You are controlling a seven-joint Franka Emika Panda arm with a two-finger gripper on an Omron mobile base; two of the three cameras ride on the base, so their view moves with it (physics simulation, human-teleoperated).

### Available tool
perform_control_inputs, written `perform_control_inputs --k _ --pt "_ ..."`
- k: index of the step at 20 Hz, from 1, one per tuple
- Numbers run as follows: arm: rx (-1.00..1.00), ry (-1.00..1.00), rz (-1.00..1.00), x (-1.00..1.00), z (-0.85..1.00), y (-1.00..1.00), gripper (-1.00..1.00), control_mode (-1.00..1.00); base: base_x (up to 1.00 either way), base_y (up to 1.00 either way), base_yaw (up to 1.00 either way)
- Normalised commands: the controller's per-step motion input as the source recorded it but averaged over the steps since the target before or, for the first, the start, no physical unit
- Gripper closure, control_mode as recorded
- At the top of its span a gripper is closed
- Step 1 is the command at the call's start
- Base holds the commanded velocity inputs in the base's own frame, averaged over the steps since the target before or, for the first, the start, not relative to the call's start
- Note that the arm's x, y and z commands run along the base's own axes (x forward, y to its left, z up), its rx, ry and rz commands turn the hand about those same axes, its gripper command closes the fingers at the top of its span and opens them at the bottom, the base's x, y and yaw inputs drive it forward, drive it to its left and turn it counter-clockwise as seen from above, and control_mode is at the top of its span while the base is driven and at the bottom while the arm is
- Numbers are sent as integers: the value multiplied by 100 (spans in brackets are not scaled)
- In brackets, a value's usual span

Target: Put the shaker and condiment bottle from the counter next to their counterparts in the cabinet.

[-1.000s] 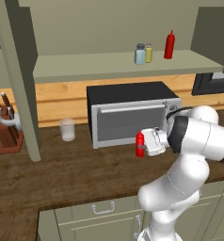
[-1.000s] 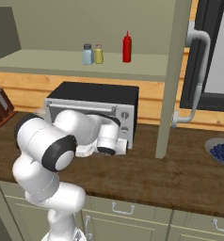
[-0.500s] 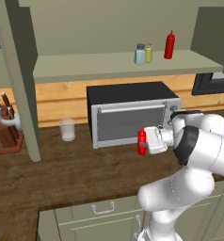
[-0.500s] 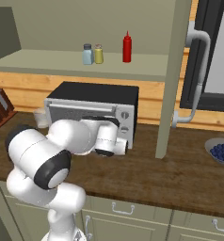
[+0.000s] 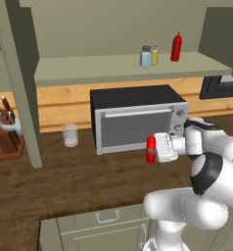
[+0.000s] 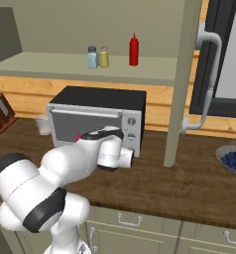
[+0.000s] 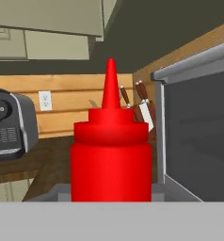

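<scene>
Claw [image 5: 151,149] clamped on the condiment bottle [image 5: 151,148], held above the counter [image 5: 64,181] in front of the microwave [image 5: 138,117]. Fingers hidden behind the bottle. Bottle upright, long axis vertical, nozzle pointing up. Far above, on the cabinet [image 5: 113,68] shelf: blue-grey shaker [image 5: 146,56], yellowish shaker [image 5: 154,55], second red bottle [image 5: 176,47].

The table [image 5: 64,181] carries the microwave [image 5: 138,117] mid-frame, a glass [image 5: 69,135] and knife block [image 5: 8,139] at left. The cabinet shelf [image 5: 89,68] (upper frame) holds two shakers [image 5: 150,56] beside a red bottle [image 5: 176,47].
</scene>
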Motion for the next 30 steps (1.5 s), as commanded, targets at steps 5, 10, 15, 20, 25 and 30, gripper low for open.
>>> perform_control_inputs --k 5,10,15,20,25,30 --pt "0 -1 -6 -28 15 -1 100 -100 0 0 0" --pt "0 -1 -9 -19 20 -3 100 -100 0 0 0" --pt "0 0 -12 -12 22 -3 100 -100 0 0 0" --pt "0 0 -13 -8 24 -2 100 -100 0 0 0" --pt "0 0 -12 -1 22 -1 100 -100 0 0 0" --pt "0 0 -11 0 22 -1 100 -100 0 0 0"
